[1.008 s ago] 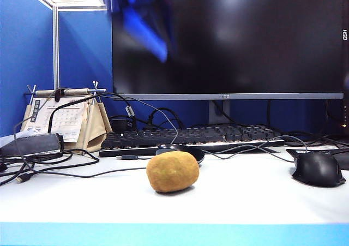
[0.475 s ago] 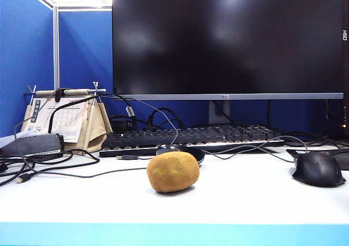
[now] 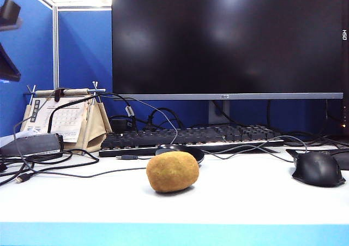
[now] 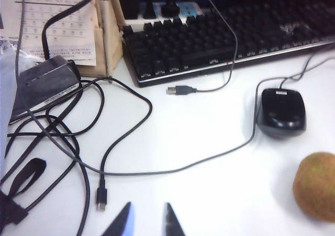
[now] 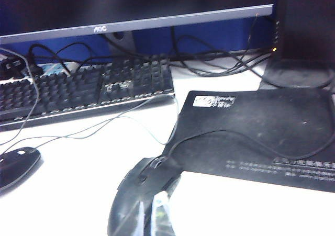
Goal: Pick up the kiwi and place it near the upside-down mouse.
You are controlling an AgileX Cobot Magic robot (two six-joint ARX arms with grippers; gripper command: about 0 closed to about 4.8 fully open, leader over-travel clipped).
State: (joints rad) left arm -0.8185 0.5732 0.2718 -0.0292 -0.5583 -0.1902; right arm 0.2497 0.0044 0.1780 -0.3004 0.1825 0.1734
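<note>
A dark monitor [image 3: 227, 39] fills the back of the white desk [image 3: 245, 202], with a black keyboard [image 3: 191, 137] under it and a desk calendar [image 3: 65, 120] to the left among loose cables [image 4: 120, 142]. On the right, a bulky black mouse [image 3: 318, 168] rests at the edge of a black mouse pad [image 5: 251, 126].

At centre, the kiwi [image 3: 172, 171] lies free on the desk, touched by no gripper. Directly behind it, and seemingly close to it, sits the upside-down mouse [image 3: 182, 150], low and dark, its thin cable trailing toward the keyboard.

The left gripper [image 4: 145, 221] hangs above the cable-strewn left side of the desk, its two fingertips [image 4: 123, 223] a narrow gap apart and holding nothing; the kiwi lies well off to one side of it. The right gripper [image 5: 161, 215] hovers just over the bulky black mouse; its fingers are nearly pressed together.

The fruit appears to be near its goal already. The risks from here: a fingertip snagging a loose cable and dragging the mouse, the rounded kiwi rolling if nudged, or the wrong, all-black mouse being taken for the target.
</note>
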